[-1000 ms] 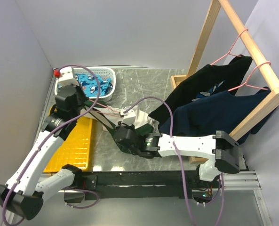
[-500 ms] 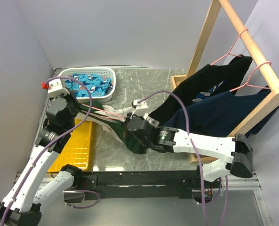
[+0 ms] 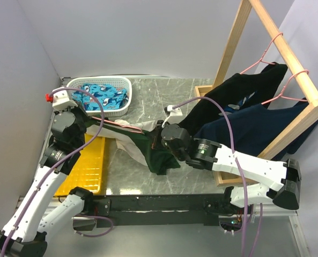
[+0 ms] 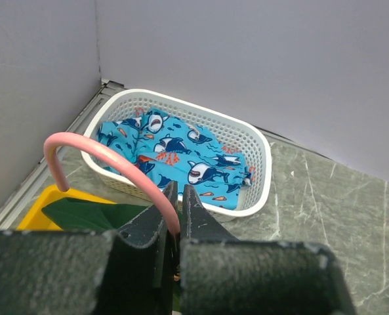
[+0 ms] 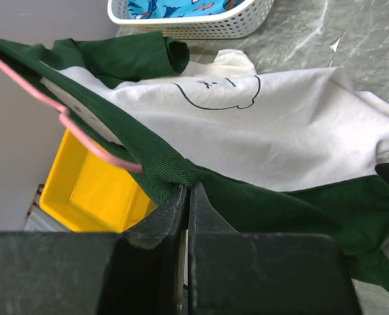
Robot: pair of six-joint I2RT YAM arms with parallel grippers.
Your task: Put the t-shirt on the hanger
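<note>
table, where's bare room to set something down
Bare marble lies between the white basket and the wooden rack, plus a near strip between yellow bin and t-shirt. Crowded: the middle and under the hung shirts.

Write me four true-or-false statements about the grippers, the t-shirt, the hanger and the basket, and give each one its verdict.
1. The left gripper is shut on the hanger, just below its hook. True.
2. The right gripper is open and holds nothing. False: it is shut on a green edge of the t-shirt.
3. The white basket holds a blue shark-print cloth. True.
4. The t-shirt hangs on the wooden rack. False: it is down at the table, and the rack carries only dark garments.
</note>
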